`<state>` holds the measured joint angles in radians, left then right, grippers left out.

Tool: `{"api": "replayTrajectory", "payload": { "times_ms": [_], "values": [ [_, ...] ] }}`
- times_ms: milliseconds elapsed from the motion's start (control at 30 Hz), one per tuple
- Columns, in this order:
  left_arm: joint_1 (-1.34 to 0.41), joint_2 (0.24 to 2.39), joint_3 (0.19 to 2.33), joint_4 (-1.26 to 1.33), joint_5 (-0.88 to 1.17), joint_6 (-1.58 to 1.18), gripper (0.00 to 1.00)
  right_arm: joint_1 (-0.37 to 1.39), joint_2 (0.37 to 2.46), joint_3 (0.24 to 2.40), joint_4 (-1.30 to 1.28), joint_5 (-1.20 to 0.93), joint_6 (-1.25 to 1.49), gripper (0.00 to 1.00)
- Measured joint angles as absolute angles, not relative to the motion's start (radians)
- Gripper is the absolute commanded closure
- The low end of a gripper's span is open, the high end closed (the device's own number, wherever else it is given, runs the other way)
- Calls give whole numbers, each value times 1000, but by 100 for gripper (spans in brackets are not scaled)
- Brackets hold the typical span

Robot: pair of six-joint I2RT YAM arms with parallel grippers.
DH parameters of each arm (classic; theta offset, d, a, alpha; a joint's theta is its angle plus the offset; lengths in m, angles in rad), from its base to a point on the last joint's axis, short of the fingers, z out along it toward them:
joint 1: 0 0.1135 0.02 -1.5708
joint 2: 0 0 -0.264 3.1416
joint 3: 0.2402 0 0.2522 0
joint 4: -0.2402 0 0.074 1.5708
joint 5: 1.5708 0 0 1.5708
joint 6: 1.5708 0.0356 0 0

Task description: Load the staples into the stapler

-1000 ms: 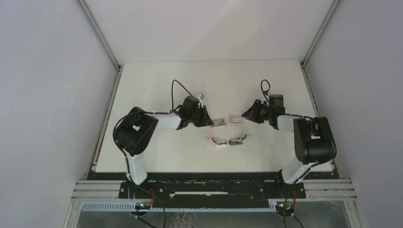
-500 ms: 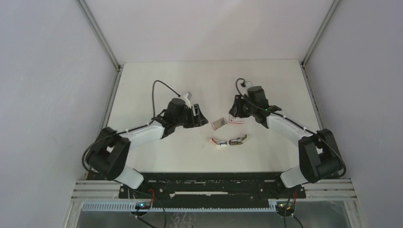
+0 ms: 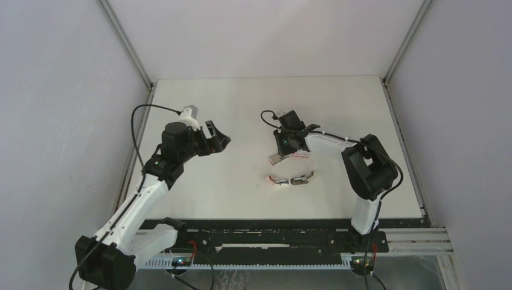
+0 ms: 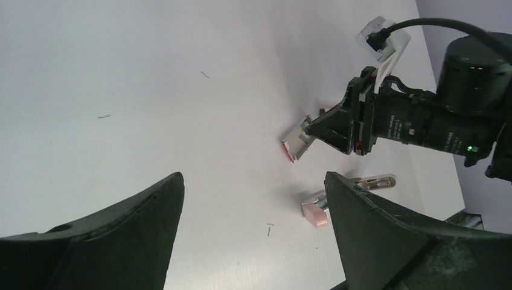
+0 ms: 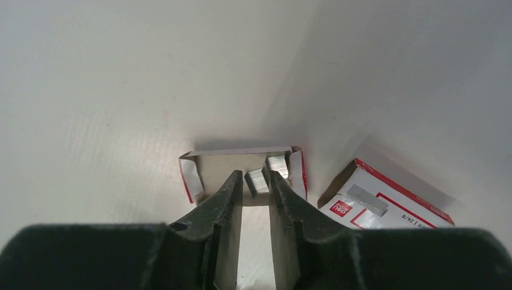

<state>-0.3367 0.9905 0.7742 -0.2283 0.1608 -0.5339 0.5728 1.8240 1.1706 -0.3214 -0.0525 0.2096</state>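
Observation:
The open pinkish-grey tray holds two silvery strips of staples. My right gripper points down into it and is closing on one strip; the other strip lies beside it. The white, red-printed box lies just right of the tray with a strip printed on top. From above, the right gripper hangs over the tray. The pink-and-white stapler lies nearer the arms, untouched. My left gripper is open and empty, well left of the tray.
A dark grey-brown tool lies just right of the stapler. In the left wrist view the stapler shows beside the right finger, and single loose staples lie scattered on the white table. Walls enclose three sides.
My left arm drew back to the left, away from the tray, and its jaws opened wide. The right arm swung left over the tray and its jaws narrowed onto a strip.

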Motion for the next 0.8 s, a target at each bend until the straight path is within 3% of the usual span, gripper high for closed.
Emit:
{"api": "replayTrajectory", "payload": {
  "times_ms": [200,800],
  "values": [
    [-283,901,776,-332,161,-493,9,584,1868,1188,-352,-22,199,83],
    [-253,905,776,-366,181,-477,9,592,1916,1240,-365,-2,197,91]
  ]
}}
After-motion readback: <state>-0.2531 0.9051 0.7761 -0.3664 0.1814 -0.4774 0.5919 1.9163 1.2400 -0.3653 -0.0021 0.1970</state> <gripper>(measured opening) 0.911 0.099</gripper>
